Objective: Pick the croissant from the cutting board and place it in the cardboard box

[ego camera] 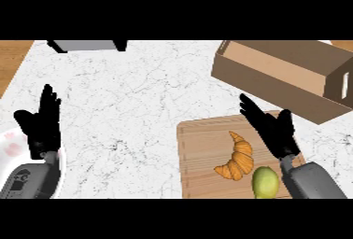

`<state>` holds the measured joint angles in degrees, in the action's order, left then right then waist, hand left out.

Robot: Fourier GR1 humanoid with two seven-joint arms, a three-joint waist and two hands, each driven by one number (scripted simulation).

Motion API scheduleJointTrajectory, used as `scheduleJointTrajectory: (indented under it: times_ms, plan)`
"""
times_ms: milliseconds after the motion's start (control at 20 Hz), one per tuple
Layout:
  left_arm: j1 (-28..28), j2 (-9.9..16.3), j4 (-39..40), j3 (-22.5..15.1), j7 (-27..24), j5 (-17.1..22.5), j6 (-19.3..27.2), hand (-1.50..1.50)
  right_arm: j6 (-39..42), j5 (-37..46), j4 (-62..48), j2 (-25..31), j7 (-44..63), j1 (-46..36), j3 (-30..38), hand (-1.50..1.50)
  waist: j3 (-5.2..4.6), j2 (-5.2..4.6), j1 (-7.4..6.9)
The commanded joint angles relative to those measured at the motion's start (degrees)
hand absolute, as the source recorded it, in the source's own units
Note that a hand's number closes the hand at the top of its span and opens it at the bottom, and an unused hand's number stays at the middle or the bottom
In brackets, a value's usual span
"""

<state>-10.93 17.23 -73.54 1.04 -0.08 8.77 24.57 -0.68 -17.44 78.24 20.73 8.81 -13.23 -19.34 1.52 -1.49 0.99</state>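
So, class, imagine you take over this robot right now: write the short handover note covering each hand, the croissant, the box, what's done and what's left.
Left hand: open, resting at the view's left edge, holding nothing.
Right hand: open, fingers straight, over the cutting board beside the croissant, not gripping it.
Croissant: lying on the board, next to a green fruit.
Cardboard box: open, up and right of the board; no croissant in it.
Done: nothing picked.
Left: grasp the croissant, carry it to the box, release.
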Motion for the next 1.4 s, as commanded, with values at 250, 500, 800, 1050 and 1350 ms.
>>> scheduleJointTrajectory:
  times_ms: [250,500,800,1050,1350]
  plan:
    - [-2.49,8.25,-5.6,-8.59,-4.45,-6.66,-10.99,0.0,-18.79,10.39,15.16,10.26,-4.65,-4.71,14.96,-1.5,-1.87,5.57,9.42]
    - [0.94,9.55,-11.23,-12.24,-5.56,-3.88,-19.63,0.0,-25.08,21.56,23.31,18.85,1.37,9.99,13.87,-1.5,-1.73,3.51,5.31]
    - [-0.41,11.2,-12.79,-11.53,-5.94,-2.91,-22.99,0.0,-26.01,36.87,38.58,25.15,4.66,23.41,7.62,-1.5,-1.7,2.34,2.5]
    - [0.67,11.76,-12.86,-11.06,-8.25,-2.93,-24.66,0.0,-18.24,45.16,49.04,31.09,20.42,27.32,3.98,-1.5,-1.84,1.96,0.99]
    - [-5.78,10.3,-11.88,-11.51,-4.21,-2.56,-25.78,0.0,-2.02,47.98,54.89,34.64,37.97,21.34,-4.94,-1.5,-1.85,1.21,-0.94]
